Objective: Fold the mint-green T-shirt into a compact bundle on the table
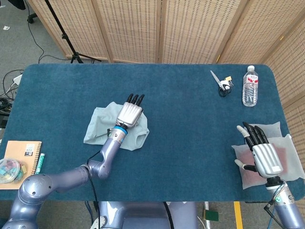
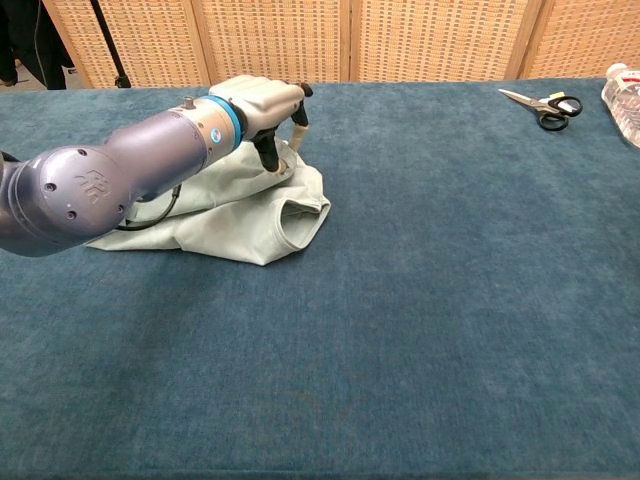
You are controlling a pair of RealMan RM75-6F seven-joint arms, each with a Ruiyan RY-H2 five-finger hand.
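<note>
The mint-green T-shirt (image 1: 102, 126) lies bunched on the blue table (image 1: 190, 143), left of centre; its collar opening (image 2: 300, 218) faces right in the chest view. My left hand (image 1: 130, 112) hovers over the shirt's right part and pinches a fold of the shirt (image 2: 232, 200) between thumb and a finger, carrying that edge over the rest. The left hand (image 2: 268, 108) shows the pinch plainly in the chest view. My right hand (image 1: 262, 152) hovers with fingers spread over a pale cloth (image 1: 286, 148) at the table's right edge, holding nothing.
Scissors (image 1: 221, 84) and a water bottle (image 1: 250, 87) lie at the back right; the scissors (image 2: 543, 105) also show in the chest view. A notebook (image 1: 21, 157) sits on the table's left front corner.
</note>
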